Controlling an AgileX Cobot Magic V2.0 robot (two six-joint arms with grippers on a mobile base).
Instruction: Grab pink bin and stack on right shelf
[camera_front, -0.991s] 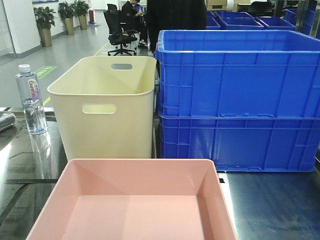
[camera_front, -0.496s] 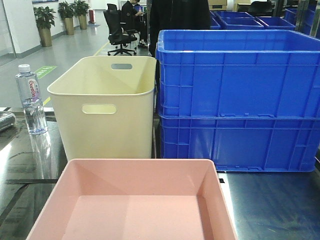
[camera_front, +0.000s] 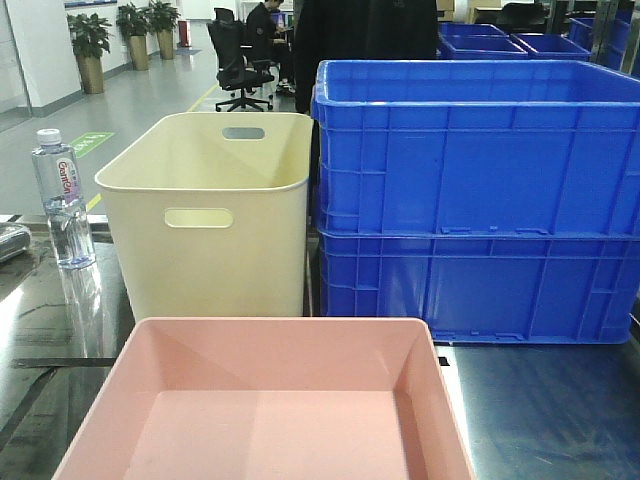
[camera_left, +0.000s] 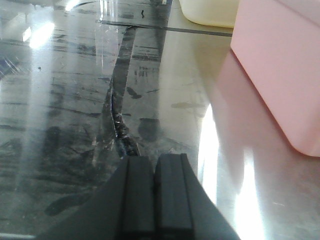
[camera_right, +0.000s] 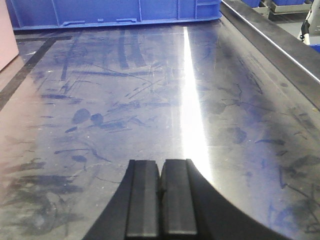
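Nearest in the front view, at bottom centre: the pink bin (camera_front: 270, 400), open and empty, resting on the glossy metal table top. Just beyond it on the left, a taller cream bin (camera_front: 210, 215) with handle slots; on the right, two blue ribbed crates (camera_front: 475, 200) stacked one on the other, close beside the cream bin. Far left on the same top, an upright clear water bottle (camera_front: 62, 200) with a red-lettered label, well apart from the pink bin. Farther off, potted plants (camera_front: 90, 45), a black office chair (camera_front: 238, 65) and a seated person (camera_front: 268, 35) on the grey floor.

From the left wrist: left gripper (camera_left: 154, 197) closed, black fingers pressed together with nothing between them, low over the smeared steel; pink bin wall (camera_left: 280, 65) to the right, not touched.

From the right wrist: right gripper (camera_right: 160, 202) likewise pressed closed and empty above bare reflective metal, blue crate base (camera_right: 115, 12) across the far edge, a sliver of pink bin (camera_right: 7, 37) at far left.
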